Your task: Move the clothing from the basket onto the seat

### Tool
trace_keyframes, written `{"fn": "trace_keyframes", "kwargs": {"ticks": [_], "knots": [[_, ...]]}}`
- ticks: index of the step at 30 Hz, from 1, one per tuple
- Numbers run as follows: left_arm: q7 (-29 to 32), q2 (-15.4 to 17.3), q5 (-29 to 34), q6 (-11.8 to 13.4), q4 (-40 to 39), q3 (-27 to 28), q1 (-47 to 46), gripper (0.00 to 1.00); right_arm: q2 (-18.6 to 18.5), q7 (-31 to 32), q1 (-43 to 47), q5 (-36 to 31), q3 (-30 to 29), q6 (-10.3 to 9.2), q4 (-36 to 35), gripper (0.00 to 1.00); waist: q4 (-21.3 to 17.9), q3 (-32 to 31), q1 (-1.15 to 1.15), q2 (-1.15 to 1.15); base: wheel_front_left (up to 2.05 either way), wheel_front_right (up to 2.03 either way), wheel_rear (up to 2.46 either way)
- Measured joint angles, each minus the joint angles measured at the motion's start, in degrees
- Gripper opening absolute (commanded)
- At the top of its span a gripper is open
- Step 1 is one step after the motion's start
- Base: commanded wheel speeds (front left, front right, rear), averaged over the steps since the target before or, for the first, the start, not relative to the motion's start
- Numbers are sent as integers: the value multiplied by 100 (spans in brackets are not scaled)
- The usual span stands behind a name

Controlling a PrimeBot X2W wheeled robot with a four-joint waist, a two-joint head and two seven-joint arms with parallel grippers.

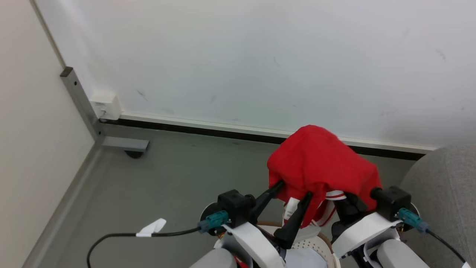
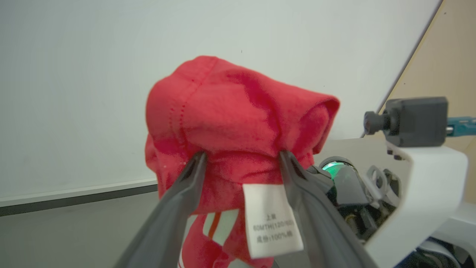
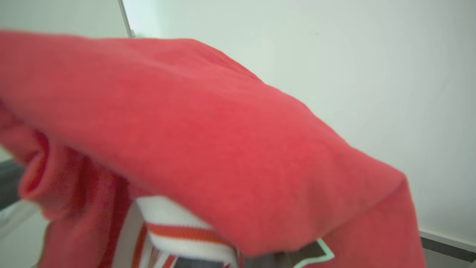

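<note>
Grey floor and a white wall take up most of the head view. Light grey woven seat sits at the right edge, nothing on the part I can see.

Red clothing is up in the air, bunched and draped over both arms' fingers. It's above the basket and left of the seat, touching neither. White stripe trim hangs from its underside.

Cream perforated basket with a brown rim is at the bottom centre, between the two wrists and mostly hidden by them.

Left gripper: fingers spread wide, released. Left wrist view shows both tips pushed into the underside of the fabric, so the cloth lies over them like a tent rather than being pinched.

Right gripper: fingers clenched. The tips are buried under the red fabric in the head view, and the cloth covers them in the right wrist view, so I can't tell if any fabric is pinched between them.

White care label hangs between the left fingers, with small print too blurred to read.

Black cable with a white tag trails off the left wrist across the floor.
</note>
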Motion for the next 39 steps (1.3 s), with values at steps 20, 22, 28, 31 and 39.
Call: {"fn": "trace_keyframes", "kwargs": {"ticks": [20, 22, 28, 31, 39], "knots": [[-141, 154, 564, -193, -271, -147, -155, 100, -588, 1, 374, -233, -1567, 0, -1113, 0, -1733, 457, 0, 0, 0, 0, 0], [-147, 170, 651, -175, -247, -130, -166, 100, -619, -1, 439, -240, -1584, 0, -1158, 0, -1961, 488, 0, 0, 0, 0, 0], [-154, 235, 840, -149, -193, 25, -109, 100, -667, 0, 586, -253, -1600, 0, -1293, 0, -2633, 503, 0, 0, 0, 0, 0], [-155, 232, 851, -148, -175, 125, -29, 100, -671, 0, 647, -245, -1627, 0, -1330, 0, -2932, 485, 0, 0, 0, 0, 0], [-155, 156, 924, -201, -47, 240, 87, 100, -705, 5, 846, -188, -1775, 0, -1505, 0, -3389, 474, 0, 0, 0, 0, 0]]}}
